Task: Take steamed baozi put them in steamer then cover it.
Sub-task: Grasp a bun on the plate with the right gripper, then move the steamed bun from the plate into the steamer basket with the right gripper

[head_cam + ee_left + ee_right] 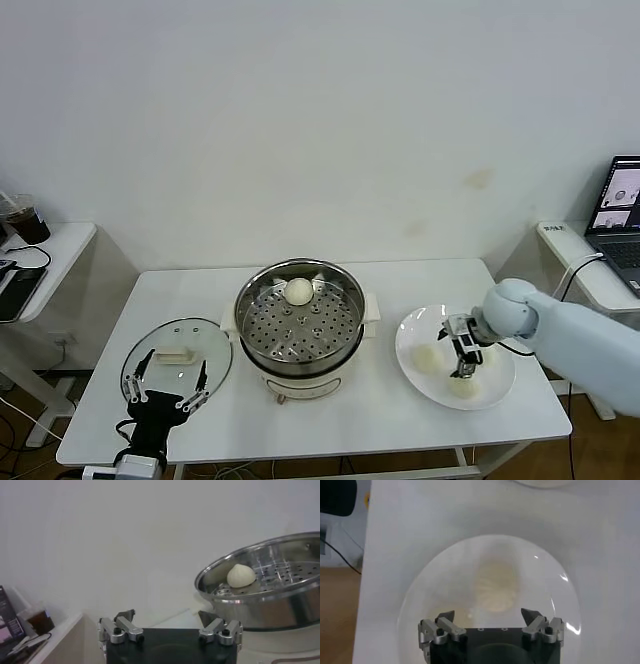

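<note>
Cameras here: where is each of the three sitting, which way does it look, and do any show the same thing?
Head view: from the robot's head, down at the white table; left gripper over the cover, right gripper over the plate.
Left wrist view: on the left arm, sideways at the steamer; open jaws show.
Right wrist view: on the right arm, down onto the plate; open jaws above a baozi.
Shared: head and left wrist both show the baozi in the steamer.
</note>
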You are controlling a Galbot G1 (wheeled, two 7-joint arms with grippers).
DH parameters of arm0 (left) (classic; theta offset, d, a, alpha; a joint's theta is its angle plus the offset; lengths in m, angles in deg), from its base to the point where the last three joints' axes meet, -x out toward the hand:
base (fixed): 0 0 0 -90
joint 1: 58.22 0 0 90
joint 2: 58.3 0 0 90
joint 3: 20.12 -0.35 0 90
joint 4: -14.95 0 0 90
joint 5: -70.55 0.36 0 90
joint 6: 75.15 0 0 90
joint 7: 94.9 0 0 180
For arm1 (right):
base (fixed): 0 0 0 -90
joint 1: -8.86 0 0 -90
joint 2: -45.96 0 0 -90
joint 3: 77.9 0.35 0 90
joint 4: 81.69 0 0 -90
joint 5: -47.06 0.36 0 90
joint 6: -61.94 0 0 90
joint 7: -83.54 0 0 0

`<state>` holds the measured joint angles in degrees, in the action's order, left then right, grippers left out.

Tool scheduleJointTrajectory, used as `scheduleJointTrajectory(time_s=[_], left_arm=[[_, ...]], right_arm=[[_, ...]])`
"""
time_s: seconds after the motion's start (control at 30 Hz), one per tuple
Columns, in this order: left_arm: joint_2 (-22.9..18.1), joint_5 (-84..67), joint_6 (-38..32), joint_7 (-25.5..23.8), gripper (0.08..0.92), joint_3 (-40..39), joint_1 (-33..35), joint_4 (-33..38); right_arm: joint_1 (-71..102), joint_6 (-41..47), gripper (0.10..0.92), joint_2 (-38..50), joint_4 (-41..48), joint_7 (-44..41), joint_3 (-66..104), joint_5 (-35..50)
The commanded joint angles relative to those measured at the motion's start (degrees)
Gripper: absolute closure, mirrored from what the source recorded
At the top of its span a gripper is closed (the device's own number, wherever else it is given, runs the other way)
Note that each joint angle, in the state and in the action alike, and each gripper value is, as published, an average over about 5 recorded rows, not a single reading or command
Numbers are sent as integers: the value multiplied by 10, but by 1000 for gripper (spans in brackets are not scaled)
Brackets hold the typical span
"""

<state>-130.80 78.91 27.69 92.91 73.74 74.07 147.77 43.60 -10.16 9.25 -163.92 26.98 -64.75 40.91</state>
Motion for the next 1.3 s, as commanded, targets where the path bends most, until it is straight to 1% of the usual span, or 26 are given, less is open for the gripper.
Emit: scheduleJointTrajectory(time_s=[0.03, 0.53, 0.7, 0.8, 0.97, 1.07, 1.17, 1.3], left_arm=[[0, 0, 0, 0, 177, 2, 0, 0], [-2, 0, 0, 0, 177, 2, -4, -1], [-2, 0, 0, 1, 177, 1, -3, 1], [-2, 0, 0, 0, 177, 1, -4, 2], [-3, 0, 0, 1, 177, 0, -4, 4], [-3, 0, 0, 0, 177, 0, -4, 5], [-4, 0, 1, 0, 177, 0, -3, 6], [-3, 0, 2, 0, 177, -1, -4, 6]], right_arm=[[29, 6, 203, -67, 58, 9, 18, -12], [19, 18, 203, -81, 77, -6, 6, -20], [15, 18, 221, -86, 81, -11, 5, -20], [11, 18, 263, -86, 82, -14, 3, -20], [6, 18, 404, -84, 82, -17, 1, -17], [3, 19, 473, -82, 81, -20, -1, -14], [-1, 20, 496, -79, 78, -25, -3, -13], [-26, 21, 489, -63, 64, -31, -12, -1]])
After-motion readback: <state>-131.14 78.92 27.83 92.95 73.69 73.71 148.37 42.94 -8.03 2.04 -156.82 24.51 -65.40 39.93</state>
